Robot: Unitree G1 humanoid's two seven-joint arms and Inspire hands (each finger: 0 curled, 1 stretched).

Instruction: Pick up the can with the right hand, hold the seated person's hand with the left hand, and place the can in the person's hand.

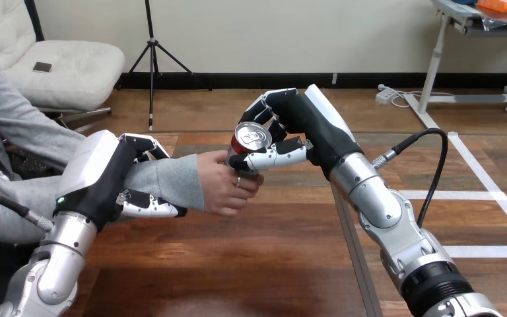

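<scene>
Right robot hand (pixel 302 134) grips a red, silver-topped can (pixel 249 138); left robot hand (pixel 104 176) clasps the person's forearm (pixel 175 182).

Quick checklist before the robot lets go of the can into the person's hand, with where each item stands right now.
1. Right hand grips the red can: ok, its fingers and thumb are curled round it.
2. Left hand holds the person's forearm: ok, fingers over the grey sleeve, thumb under it.
3. Person's hand has reached the can: ok, it touches the can's lower part.
4. Person's fingers are closed firmly round the can: cannot tell how firmly, but they are curled round its lower part.
5. Can's base sits in the person's palm: cannot tell, the base is hidden.
6. Can is off the wooden table: ok, it is held above it.
</scene>
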